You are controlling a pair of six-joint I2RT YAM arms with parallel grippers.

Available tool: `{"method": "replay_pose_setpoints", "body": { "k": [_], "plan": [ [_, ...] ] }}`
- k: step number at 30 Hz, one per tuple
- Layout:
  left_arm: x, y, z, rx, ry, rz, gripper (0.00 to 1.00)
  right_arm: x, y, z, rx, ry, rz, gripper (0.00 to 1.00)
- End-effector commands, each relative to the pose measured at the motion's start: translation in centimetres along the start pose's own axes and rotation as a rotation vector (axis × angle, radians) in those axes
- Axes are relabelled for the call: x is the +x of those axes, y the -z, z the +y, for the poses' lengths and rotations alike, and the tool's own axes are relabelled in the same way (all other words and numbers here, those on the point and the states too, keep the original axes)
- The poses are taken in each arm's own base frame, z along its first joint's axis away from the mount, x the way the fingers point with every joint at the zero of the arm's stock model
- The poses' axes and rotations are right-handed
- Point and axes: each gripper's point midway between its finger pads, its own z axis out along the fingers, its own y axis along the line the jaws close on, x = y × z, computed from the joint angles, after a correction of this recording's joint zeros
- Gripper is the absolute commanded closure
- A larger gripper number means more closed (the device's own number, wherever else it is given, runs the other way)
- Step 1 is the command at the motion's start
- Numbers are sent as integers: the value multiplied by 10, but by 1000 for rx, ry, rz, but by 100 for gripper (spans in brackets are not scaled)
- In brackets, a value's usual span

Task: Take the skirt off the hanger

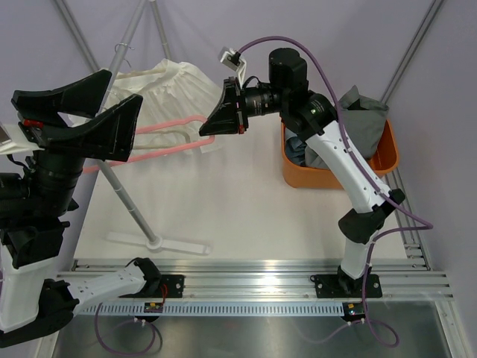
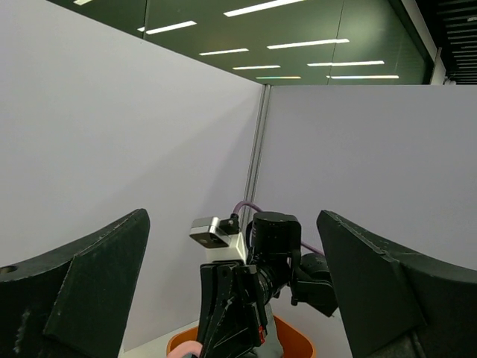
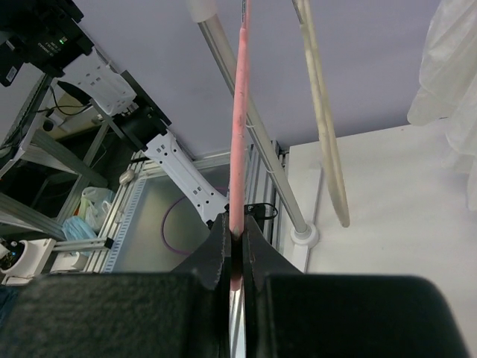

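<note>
My right gripper [image 1: 205,128] is shut tight on the pink hanger [image 1: 168,124]. In my right wrist view the thin pink bar [image 3: 238,149] runs straight up out of the slit between my two fingers, which press on it from both sides. My left gripper [image 1: 123,88] is spread as wide as it goes and holds nothing. It hangs high at the left side of the scene, pointing across toward my right arm. The white skirt [image 1: 173,83] is bunched at the far left, just beyond my right fingertips, and it hangs behind the hanger's bars. I cannot tell how it is fastened there. In the right wrist view a fold of it [image 3: 447,67] shows at the right edge, apart from my fingers. The stand [image 1: 127,205] slants from the far left down to its foot on the table [image 1: 246,201]. At the far right sits an orange basket [image 1: 339,179] with grey clothes [image 1: 365,112] in it.
</note>
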Motion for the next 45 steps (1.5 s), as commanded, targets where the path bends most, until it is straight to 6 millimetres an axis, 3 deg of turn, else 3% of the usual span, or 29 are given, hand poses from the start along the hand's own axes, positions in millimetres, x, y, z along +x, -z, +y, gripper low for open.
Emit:
{"method": "replay_pose_setpoints", "body": {
  "k": [1, 15, 23, 26, 27, 28, 30, 36, 37, 40, 45],
  "plan": [
    [-7, -4, 5, -27, -31, -26, 1, -3, -2, 17, -76, 36, 9, 100],
    [10, -11, 15, -91, -1, 33, 1, 9, -29, 28, -104, 41, 38, 100],
    [3, -4, 20, -120, 3, 17, 1, 20, -39, 21, -84, 11, 70, 100],
    [1, -2, 20, -120, 1, 14, 1, 17, -37, 14, -11, 20, 47, 57],
    [3, -3, 20, -119, -3, 19, 1, 14, -36, 13, 7, 30, 34, 48],
    [3, -3, 20, -117, -6, 19, 1, 7, -35, 5, 62, 45, 5, 38],
    [6, -3, 21, -119, -12, 31, 1, -7, -25, -6, 133, 40, -43, 32],
    [23, -1, 21, -115, -18, 85, 1, -56, 13, -52, 259, 14, -230, 30],
    [29, 1, 22, -117, -21, 103, 1, -65, 23, -67, 307, 26, -257, 29],
    [39, 5, 25, -125, -30, 129, 1, -73, 35, -99, 376, 71, -275, 28],
    [57, 14, 30, -139, -42, 167, 1, -64, 34, -141, 442, 215, -235, 12]
  ]
}}
